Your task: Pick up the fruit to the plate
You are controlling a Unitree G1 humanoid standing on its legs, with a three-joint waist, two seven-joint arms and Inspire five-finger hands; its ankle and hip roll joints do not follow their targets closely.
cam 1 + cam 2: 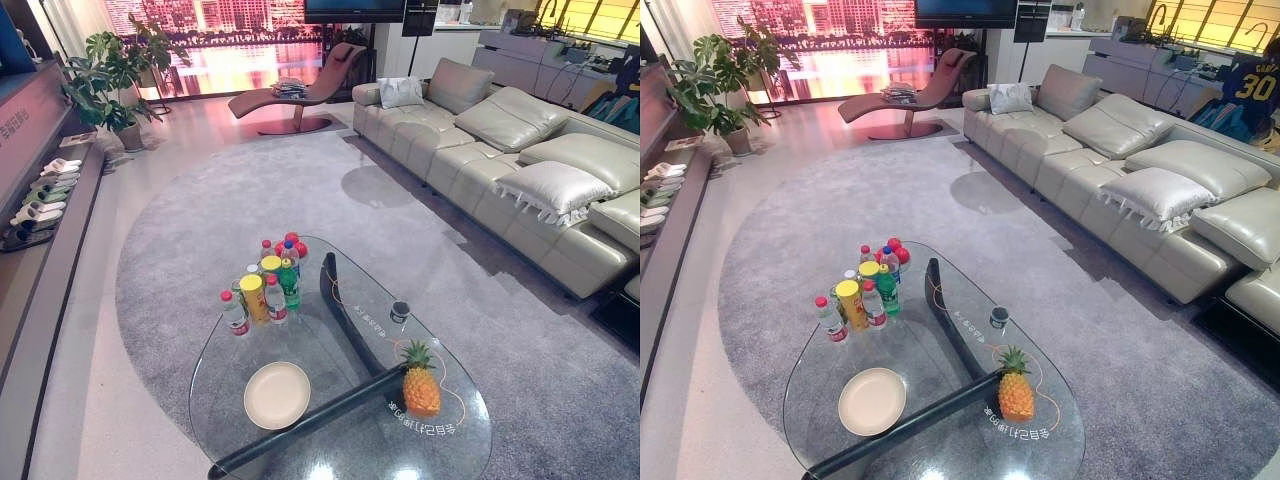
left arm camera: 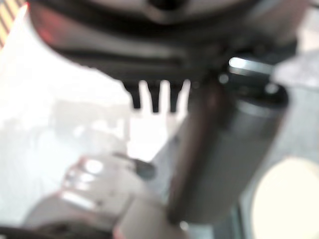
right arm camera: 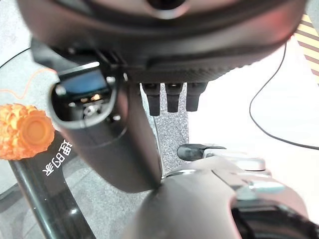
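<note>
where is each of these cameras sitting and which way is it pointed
Left eye view: on the head, looking down and forward at the glass table with pineapple, plate, bottles, and the sofa beyond.
Right eye view: beside it, showing the same scene from slightly to the side.
Left wrist view: on the left wrist, looking along the left robot hand, blurred; the plate's edge shows.
Right wrist view: along the right robot hand, fingers straight; the pineapple appears here as in the head views.
</note>
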